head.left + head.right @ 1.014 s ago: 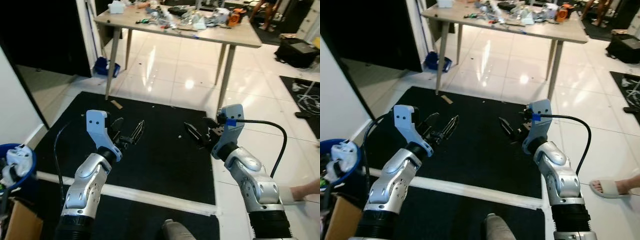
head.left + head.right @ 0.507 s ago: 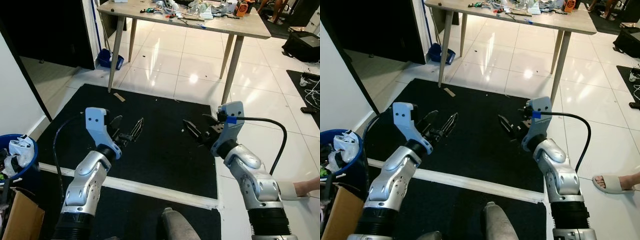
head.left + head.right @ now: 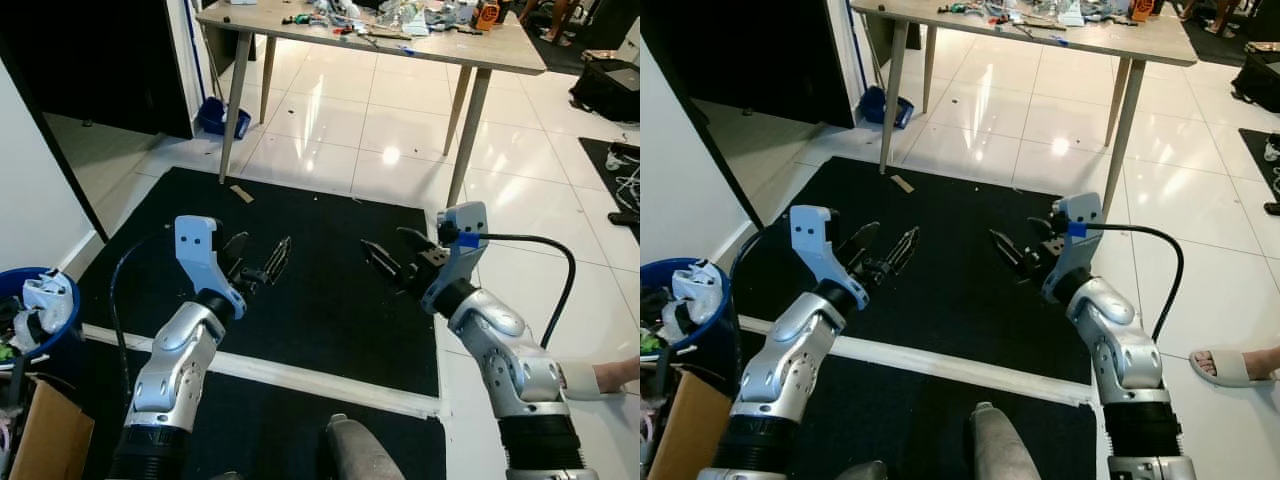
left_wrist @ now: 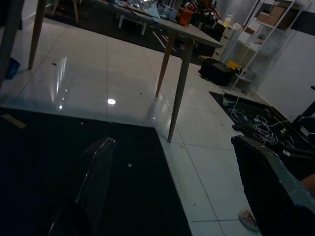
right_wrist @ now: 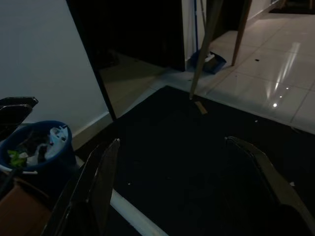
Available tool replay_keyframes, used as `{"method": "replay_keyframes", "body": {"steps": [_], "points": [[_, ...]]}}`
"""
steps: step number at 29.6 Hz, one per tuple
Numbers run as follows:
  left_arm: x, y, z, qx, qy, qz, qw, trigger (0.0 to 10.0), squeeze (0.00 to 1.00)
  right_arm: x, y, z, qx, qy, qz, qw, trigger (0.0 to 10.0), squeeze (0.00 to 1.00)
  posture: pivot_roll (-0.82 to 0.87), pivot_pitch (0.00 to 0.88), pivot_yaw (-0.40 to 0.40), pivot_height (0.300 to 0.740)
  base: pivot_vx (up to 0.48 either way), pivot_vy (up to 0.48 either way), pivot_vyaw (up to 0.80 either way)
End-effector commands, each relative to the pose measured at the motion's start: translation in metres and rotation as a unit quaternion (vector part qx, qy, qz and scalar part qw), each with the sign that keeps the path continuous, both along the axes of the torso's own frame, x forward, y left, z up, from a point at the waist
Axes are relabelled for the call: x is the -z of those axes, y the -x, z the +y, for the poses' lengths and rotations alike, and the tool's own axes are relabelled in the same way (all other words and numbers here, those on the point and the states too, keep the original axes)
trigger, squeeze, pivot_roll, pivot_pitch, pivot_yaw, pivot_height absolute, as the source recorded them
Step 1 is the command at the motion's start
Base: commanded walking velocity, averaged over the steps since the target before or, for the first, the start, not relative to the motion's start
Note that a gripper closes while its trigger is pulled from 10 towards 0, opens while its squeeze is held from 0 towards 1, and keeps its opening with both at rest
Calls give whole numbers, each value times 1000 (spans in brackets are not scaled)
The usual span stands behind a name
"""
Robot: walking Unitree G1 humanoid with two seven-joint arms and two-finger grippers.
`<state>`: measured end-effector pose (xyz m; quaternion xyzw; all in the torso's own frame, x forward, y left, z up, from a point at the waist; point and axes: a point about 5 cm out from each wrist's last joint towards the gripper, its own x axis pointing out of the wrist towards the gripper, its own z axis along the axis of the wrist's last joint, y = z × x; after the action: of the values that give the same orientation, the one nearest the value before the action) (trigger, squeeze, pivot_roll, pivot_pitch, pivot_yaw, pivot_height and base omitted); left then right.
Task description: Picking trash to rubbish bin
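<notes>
On the mat ahead-left, scrap [image 3: 241, 194] lies slanted beyond my left gripper [image 3: 268, 268], nearer arm; both grippers empty, right gripper [image 3: 385, 264] too, wide apart.

Home-turned-workshop room: glossy white tiled floor [image 3: 400, 130], black mat [image 3: 310, 290] edged with white tape, wooden desk [image 3: 470, 55] cluttered with tools and parts, cables on the floor [image 4: 256, 125], shelving [image 4: 275, 29] with boxes, blue rubbish bin [image 3: 685, 310] full of trash by the wall.

White tile floor [image 3: 330, 120] carries a black mat [image 3: 320, 300]; possibly a cardboard scrap [image 3: 241, 194] on it.
</notes>
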<state>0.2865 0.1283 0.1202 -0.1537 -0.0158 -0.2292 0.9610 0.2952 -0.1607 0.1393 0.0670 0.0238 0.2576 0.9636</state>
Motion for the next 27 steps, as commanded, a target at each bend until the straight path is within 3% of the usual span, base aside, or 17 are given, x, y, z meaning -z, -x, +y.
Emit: {"method": "replay_keyframes", "body": {"steps": [1,8,25,27], "points": [[-1,1,-1,1,2,0,1000,10000,0,-2,0,-1,-4,2,1,1000,10000,0,-80,0,-29,711,0,0,0],[-1,1,-1,2,0,1,1000,10000,0,-2,0,-1,-6,1,-1,1000,10000,0,-79,0,-31,740,0,0,0],[1,0,-1,4,-1,2,1000,10000,0,-2,-1,-2,6,1,-3,1000,10000,0,-77,0,-33,740,0,0,0],[1,0,-1,4,-2,3,1000,10000,0,-2,0,-1,1,-3,-2,1000,10000,0,-77,0,-33,740,0,0,-800]]}}
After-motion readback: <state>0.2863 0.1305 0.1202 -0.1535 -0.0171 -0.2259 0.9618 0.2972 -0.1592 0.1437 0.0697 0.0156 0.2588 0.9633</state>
